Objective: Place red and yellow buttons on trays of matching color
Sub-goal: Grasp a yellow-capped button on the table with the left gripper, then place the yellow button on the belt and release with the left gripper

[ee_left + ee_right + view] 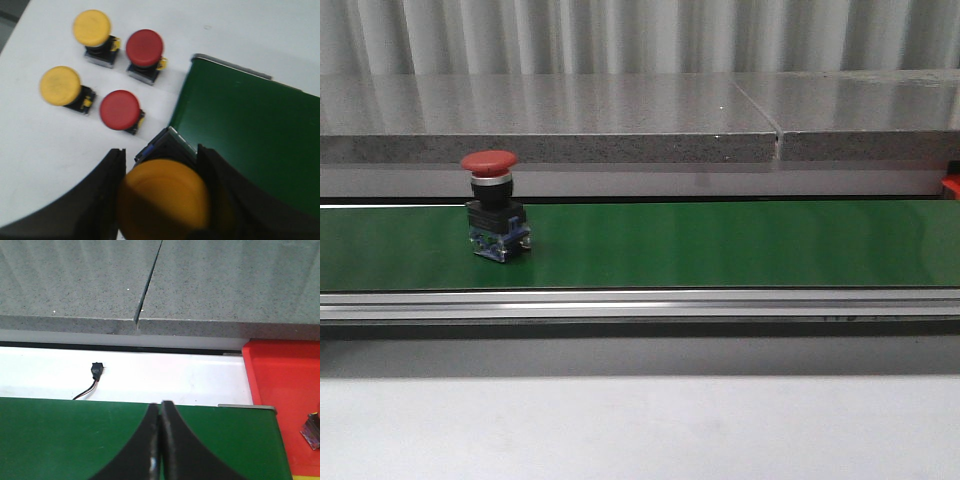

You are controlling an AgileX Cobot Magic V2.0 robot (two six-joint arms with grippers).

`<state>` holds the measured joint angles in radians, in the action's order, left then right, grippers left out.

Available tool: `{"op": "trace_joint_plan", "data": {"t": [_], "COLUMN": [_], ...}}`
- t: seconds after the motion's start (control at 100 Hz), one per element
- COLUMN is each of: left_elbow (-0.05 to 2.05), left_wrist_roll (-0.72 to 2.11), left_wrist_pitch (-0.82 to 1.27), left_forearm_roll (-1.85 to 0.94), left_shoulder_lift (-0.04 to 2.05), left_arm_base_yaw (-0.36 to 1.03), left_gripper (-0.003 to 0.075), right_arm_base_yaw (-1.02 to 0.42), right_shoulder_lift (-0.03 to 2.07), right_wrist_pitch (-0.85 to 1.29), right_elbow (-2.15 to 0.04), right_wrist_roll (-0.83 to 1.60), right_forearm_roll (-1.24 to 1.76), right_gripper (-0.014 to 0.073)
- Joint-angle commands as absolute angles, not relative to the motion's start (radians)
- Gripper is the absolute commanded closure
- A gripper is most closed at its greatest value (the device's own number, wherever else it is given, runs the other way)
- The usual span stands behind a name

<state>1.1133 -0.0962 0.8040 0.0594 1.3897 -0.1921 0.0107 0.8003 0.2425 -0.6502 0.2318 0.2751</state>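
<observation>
In the left wrist view my left gripper (pixel 160 165) is shut on a yellow button (pixel 165 200), held at the end of the green belt (pixel 250 130). On the white table beside it stand two yellow buttons (pixel 91 29) (pixel 61 86) and two red buttons (pixel 144 48) (pixel 119 110). In the front view a red button (pixel 492 205) stands upright on the green belt (pixel 720 245) at the left. My right gripper (pixel 160 410) is shut and empty above the belt (pixel 60 435). A red tray (pixel 285 390) lies at the belt's end, with a small dark part (pixel 312 432) in it.
A grey stone ledge (pixel 620 115) runs behind the belt. A metal rail (pixel 640 303) borders the belt's front. A small black connector with a wire (pixel 95 372) lies on the white surface behind the belt. A yellow strip (pixel 306 478) shows beside the red tray.
</observation>
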Motion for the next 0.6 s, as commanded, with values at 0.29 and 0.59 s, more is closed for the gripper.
{"op": "trace_joint_plan", "data": {"t": [0.29, 0.59], "left_elbow": [1.194, 1.194], "left_wrist_roll": [-0.087, -0.087], "left_wrist_pitch": [0.773, 0.767], "left_forearm_roll": [0.087, 0.087], "left_shoulder_lift": [1.493, 1.56], "left_arm_base_yaw": [-0.092, -0.09], "left_gripper": [0.0741, 0.0741], "right_arm_base_yaw": [0.007, 0.007], "right_shoulder_lift": [0.795, 0.795], "right_wrist_pitch": [0.171, 0.171], "right_elbow": [-0.679, -0.679], "right_wrist_roll": [0.24, 0.24], "right_forearm_roll": [0.277, 0.277], "right_gripper": [0.0718, 0.0718]}}
